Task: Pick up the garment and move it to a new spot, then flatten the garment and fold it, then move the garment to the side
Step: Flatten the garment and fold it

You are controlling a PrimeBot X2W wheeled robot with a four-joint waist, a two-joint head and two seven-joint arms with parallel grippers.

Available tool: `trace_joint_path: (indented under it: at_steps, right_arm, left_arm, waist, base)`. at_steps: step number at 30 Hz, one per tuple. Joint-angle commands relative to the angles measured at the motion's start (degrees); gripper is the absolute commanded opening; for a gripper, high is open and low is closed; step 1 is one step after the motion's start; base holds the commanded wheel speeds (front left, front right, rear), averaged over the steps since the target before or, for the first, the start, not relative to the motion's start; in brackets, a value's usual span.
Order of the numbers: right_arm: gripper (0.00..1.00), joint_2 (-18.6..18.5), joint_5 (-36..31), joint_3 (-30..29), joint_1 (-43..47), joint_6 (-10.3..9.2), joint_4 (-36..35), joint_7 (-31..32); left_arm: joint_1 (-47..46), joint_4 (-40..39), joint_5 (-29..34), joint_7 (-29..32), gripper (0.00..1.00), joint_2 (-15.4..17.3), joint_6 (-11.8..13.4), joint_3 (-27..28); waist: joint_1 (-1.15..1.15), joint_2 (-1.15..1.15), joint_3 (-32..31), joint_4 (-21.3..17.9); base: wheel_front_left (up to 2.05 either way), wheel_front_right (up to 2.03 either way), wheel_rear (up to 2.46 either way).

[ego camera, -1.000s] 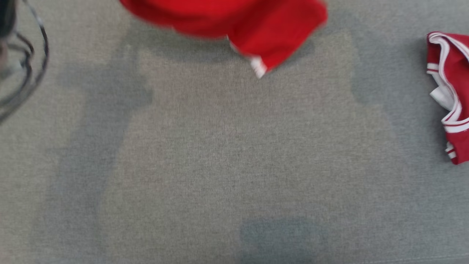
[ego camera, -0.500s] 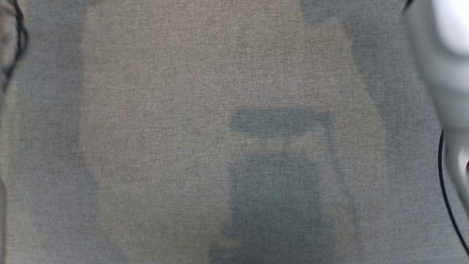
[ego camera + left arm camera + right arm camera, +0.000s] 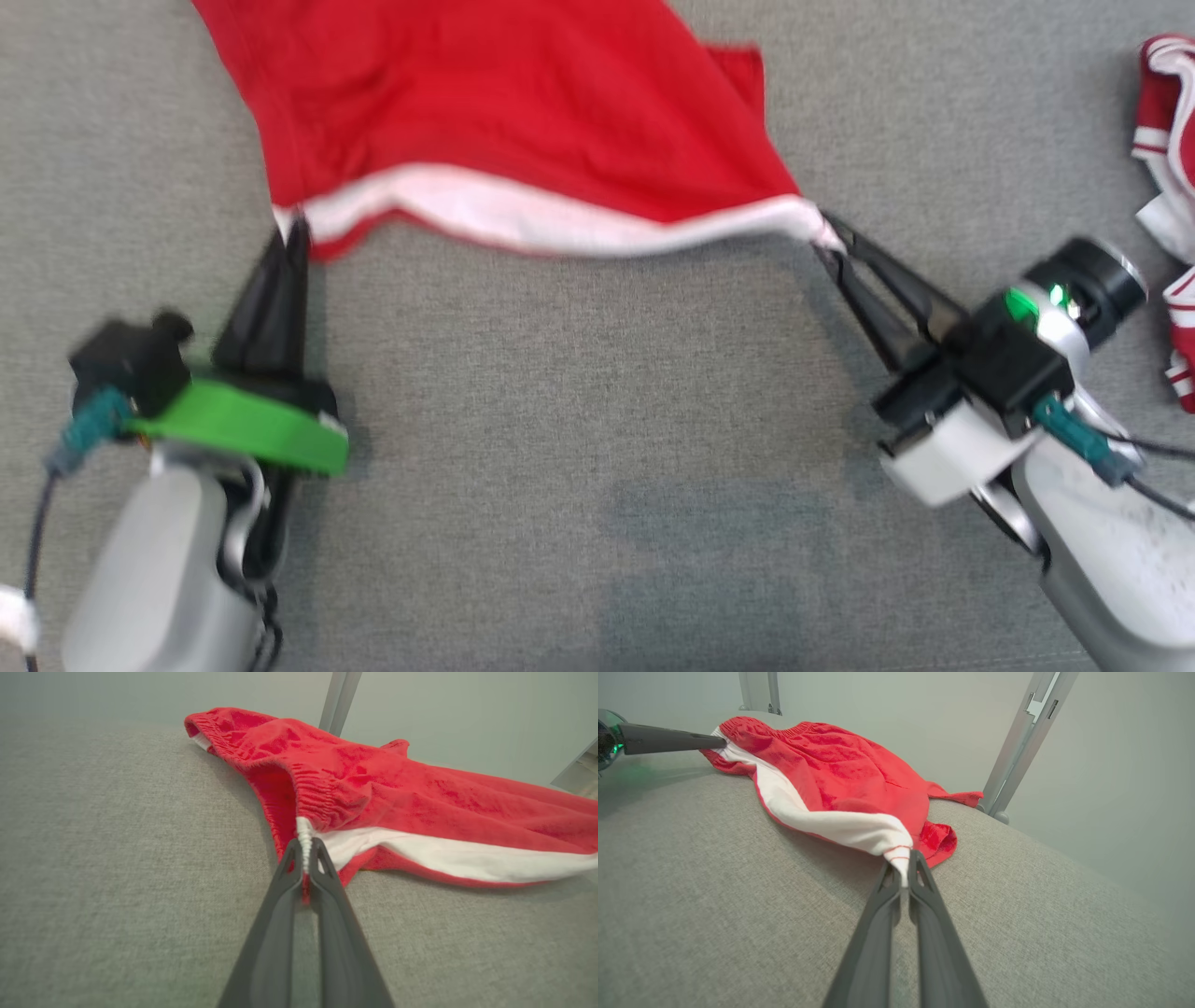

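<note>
- Red garment [image 3: 504, 121]: I see it at 12 o'clock on grey surface [image 3: 597, 420], white band [image 3: 560, 229] strung between grippers.
- Left gripper [image 3: 297, 229], 9 o'clock: clenched on band's end.
- Right gripper [image 3: 831, 238], 3 o'clock: clenched on opposite end.
- Red-white cloth [image 3: 1167, 187], 2 o'clock: perhaps another garment.

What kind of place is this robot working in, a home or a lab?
Probably a robot test bench, not a home: a grey woven-fabric tabletop, bare aluminium frame posts against plain pale walls, and a crumpled red-and-white garment set aside from the red white-banded garment being handled.
</note>
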Motion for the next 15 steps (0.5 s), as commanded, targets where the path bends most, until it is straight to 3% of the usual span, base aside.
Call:
trace_joint_path:
  at_steps: [1,7,15]
  right_arm:
    - [0.00,-0.8,-0.5,-0.5,3.2,-0.10,-1.3,-0.2]
    - [0.00,-4.1,-0.9,-0.5,13.6,-0.10,-4.2,-0.2]
    - [0.00,-12.1,-0.9,-3.7,31.4,-0.11,-11.8,-0.2]
  left_arm:
    - [4.3,-1.3,0.4,-0.2,0.00,-0.5,-0.1,0.5]
    - [19.5,-5.6,1.0,-0.2,0.00,-2.3,1.7,1.2]
    - [38.7,-17.3,-3.3,1.5,0.00,-4.5,7.1,2.1]
  waist:
    - [0.00,0.63,-8.6,1.0]
    - [0.00,0.63,-13.9,0.4]
    - [0.00,0.63,-17.3,1.5]
  base:
    - [0.00,0.00,0.00]
    - [0.00,0.00,0.00]
    - [0.00,0.00,0.00]
